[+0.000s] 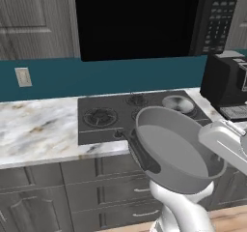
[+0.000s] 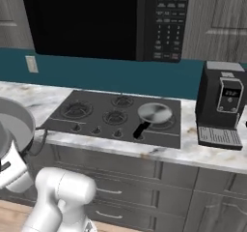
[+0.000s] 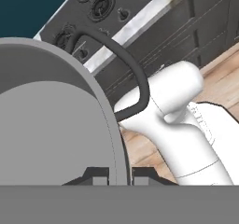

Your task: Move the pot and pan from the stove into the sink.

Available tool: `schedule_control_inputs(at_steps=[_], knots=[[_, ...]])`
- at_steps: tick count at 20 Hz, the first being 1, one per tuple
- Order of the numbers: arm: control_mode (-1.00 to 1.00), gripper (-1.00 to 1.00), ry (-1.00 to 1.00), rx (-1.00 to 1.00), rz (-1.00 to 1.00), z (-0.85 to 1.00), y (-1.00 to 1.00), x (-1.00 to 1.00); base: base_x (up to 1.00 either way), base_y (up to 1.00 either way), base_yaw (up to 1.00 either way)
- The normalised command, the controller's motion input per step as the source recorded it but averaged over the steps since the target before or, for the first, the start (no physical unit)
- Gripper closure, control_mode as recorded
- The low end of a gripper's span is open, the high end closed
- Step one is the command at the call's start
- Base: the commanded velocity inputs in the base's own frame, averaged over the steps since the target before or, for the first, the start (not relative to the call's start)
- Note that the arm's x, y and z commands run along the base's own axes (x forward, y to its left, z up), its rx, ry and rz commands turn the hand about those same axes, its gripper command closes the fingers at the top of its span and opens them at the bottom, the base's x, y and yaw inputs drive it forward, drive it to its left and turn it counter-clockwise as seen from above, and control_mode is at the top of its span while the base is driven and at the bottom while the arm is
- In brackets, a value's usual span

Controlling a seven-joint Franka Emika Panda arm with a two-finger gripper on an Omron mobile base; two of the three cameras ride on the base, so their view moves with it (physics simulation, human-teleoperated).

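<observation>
Gripping the pot (image 1: 173, 151) by its rim, the end effector (image 3: 120, 175) is carrying it off the stove (image 2: 116, 115); next, locating the sink.

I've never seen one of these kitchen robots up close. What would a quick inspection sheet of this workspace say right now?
Surface: marble counter with a dark stove set into it.
Job's things: the pot is lifted off the stove, out in front of the counter edge above the cabinet drawers; the pan sits on the stove's right burner, handle toward the front.
Clutter: coffee machine on the counter right of the stove.
Grippers: gripper shut on the pot's rim, one finger either side of the wall.
Cables: nothing seen.
Surroundings: microwave above the stove, teal backsplash with a wall outlet, grey cabinets, wooden floor.
</observation>
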Motion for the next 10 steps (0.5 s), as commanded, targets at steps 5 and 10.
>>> schedule_control_inputs(at_steps=[5,10], knots=[[1.00,1.00,0.00,0.00,0.00,0.00,0.00,0.00,-0.63,-0.24,0.06],[1.00,1.00,0.00,0.00,0.00,0.00,0.00,0.00,-0.26,-0.06,0.02]])
